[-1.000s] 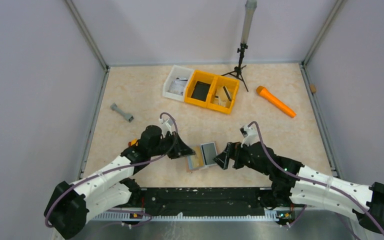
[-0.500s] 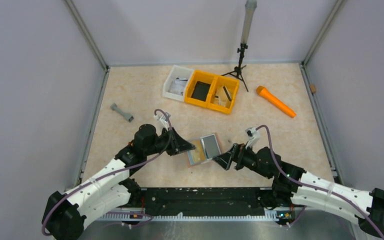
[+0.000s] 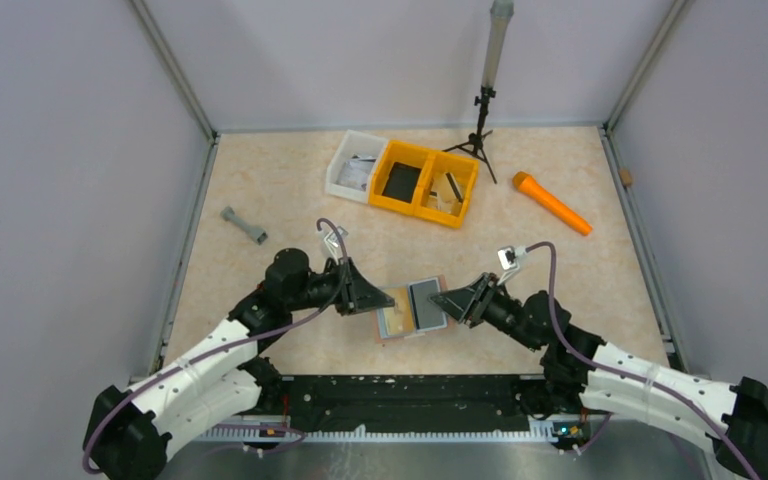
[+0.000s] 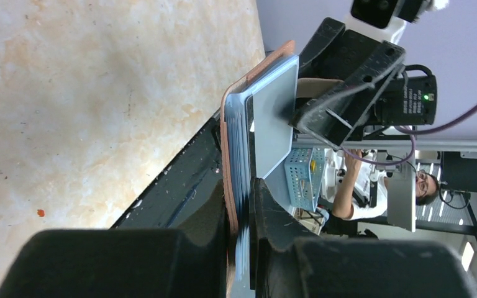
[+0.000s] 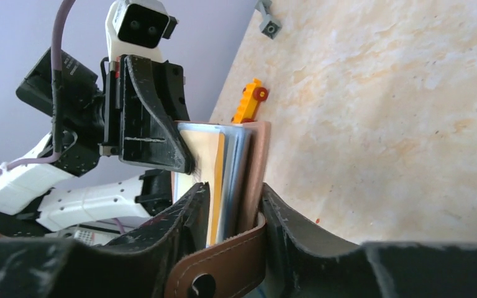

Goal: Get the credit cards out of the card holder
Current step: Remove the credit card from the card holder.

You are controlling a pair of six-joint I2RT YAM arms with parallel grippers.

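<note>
Jaws: left clamp card holder (image 3: 392, 318) left edge; right straddle right edge, seemingly gripping; bins (image 3: 421, 186) well apart.

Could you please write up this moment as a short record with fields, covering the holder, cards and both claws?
card holder: open, held between both claws
credit cards: tucked inside the holder, none out yet
left claw: shut on the holder's left edge
right claw: fingers against both faces of its right edge
background: yellow bins, orange object, untouched
</note>
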